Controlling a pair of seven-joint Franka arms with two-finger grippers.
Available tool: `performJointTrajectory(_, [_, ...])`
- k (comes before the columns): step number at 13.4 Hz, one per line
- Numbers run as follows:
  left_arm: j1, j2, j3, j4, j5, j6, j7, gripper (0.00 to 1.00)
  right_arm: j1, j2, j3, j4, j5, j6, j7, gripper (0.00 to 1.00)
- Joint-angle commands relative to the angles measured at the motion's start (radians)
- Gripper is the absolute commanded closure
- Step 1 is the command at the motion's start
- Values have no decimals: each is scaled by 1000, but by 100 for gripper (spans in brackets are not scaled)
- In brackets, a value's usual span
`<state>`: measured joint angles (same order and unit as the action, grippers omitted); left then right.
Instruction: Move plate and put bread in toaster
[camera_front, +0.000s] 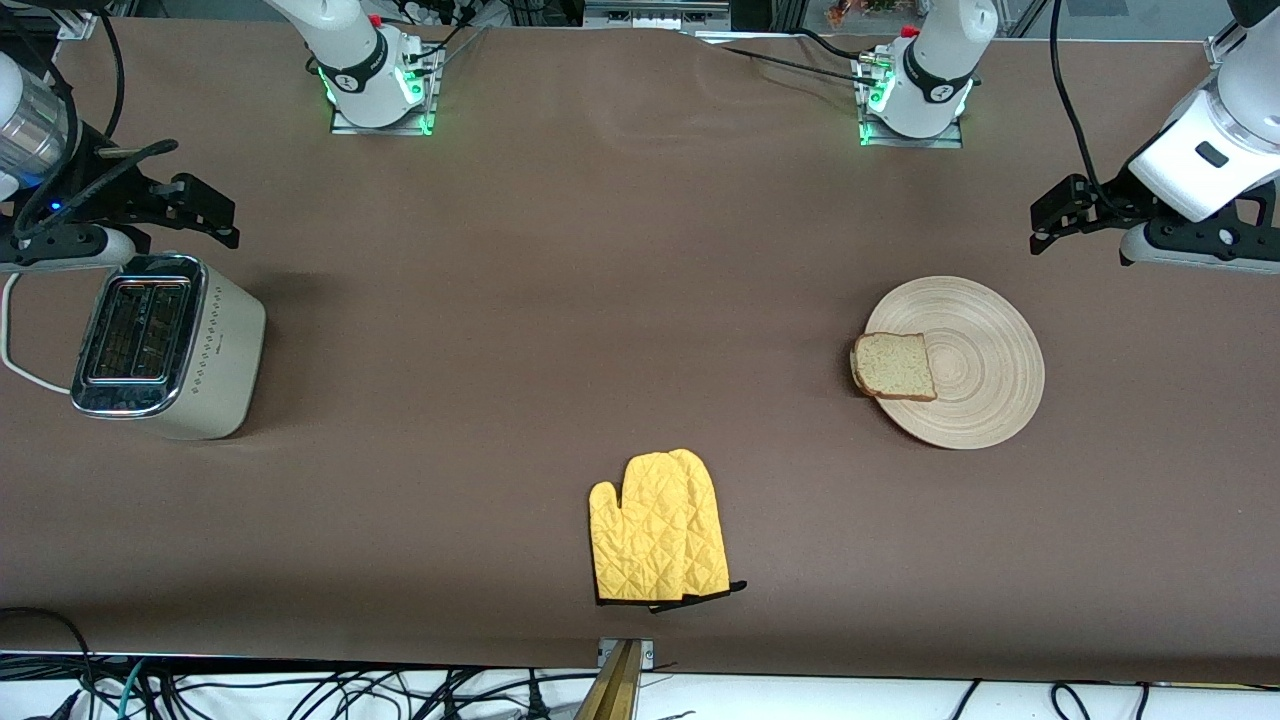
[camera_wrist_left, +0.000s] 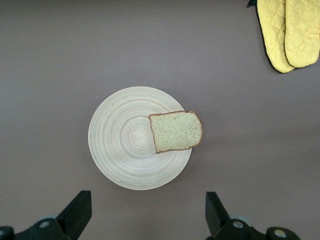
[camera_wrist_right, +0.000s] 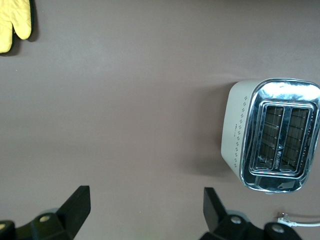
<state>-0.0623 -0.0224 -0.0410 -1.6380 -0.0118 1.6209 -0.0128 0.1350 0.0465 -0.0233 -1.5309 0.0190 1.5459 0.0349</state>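
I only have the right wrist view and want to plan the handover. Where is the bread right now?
Observer: The bread lies on the plate, overhanging the rim toward the right arm's end.
Operator: Is anything holding it?
Observer: No. The left gripper hangs open over the table by the plate.
Operator: What lies between plate and toaster?
Observer: A yellow oven mitt, nearer the front camera than the toaster.

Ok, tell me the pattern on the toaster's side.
Small diamond-shaped dots in a row on the cream side of the toaster, clearest in the right wrist view.
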Motion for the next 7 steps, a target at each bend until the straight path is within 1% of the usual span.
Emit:
performJointTrajectory(1, [-8, 7, 1, 26, 27, -26, -15, 0, -2, -22, 12, 2, -5, -17, -1, 0])
performJointTrajectory(7, [-8, 7, 1, 26, 27, -26, -15, 0, -2, -31, 8, 3, -13, -1, -36, 0])
